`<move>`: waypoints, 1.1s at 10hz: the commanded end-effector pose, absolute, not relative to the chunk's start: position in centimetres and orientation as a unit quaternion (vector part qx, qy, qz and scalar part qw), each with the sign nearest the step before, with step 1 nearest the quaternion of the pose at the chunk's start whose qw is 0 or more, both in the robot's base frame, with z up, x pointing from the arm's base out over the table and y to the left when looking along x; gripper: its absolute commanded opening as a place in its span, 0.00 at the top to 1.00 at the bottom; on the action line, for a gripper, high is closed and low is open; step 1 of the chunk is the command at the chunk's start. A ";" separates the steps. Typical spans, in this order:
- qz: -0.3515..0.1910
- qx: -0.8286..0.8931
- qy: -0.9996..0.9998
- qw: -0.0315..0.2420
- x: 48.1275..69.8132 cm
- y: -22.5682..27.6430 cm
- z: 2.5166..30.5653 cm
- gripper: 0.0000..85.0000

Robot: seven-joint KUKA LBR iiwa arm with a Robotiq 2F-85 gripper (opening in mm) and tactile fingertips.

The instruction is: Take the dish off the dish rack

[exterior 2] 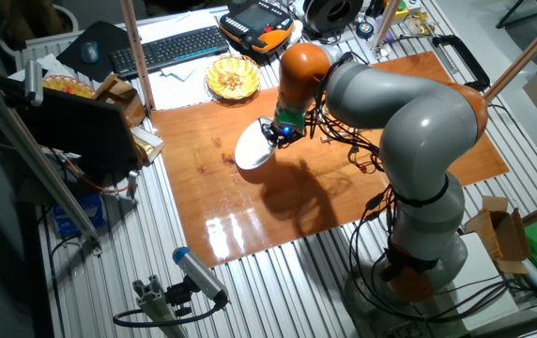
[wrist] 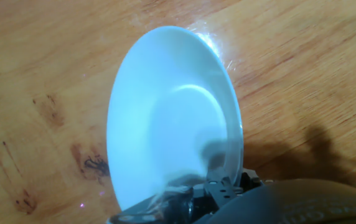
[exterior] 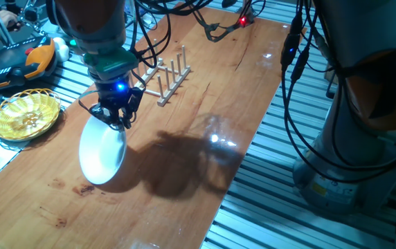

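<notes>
Dish [exterior: 102,153] hangs on edge, clear of the dish rack [exterior: 167,75] to its right, pinched at its upper rim by the gripper [exterior: 115,119] over bare table [exterior: 205,138]; removal looks done, only set-down remains.

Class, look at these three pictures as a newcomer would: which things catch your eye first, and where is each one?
First, the plain white round glossy plate, held by its rim in the robot's hand over the wooden table, already off the rack. Behind it stands the small light-wood peg rack, holding nothing. At the table's far left corner sits a yellow woven basket.
</notes>
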State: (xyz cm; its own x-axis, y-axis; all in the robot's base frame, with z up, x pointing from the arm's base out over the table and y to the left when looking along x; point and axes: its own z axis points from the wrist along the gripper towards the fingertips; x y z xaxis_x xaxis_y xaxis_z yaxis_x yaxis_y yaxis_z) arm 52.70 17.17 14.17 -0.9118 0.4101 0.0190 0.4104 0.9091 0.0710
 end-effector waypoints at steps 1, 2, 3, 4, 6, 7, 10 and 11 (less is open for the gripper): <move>-0.035 -0.209 -0.977 0.001 52.7 17.2 14.2 0.79; -0.033 -0.206 -0.978 -0.003 52.7 17.2 14.2 0.78; -0.032 -0.206 -0.978 -0.007 52.7 17.2 14.2 0.78; -0.032 -0.205 -0.978 -0.008 52.7 17.2 14.2 0.78; -0.033 -0.205 -0.978 -0.003 52.7 17.2 14.2 0.78; -0.035 -0.203 -0.979 -0.001 52.7 17.2 14.2 0.78; -0.038 -0.194 -0.980 -0.004 52.7 17.2 14.2 0.79; -0.039 -0.191 -0.981 -0.004 52.7 17.2 14.2 0.79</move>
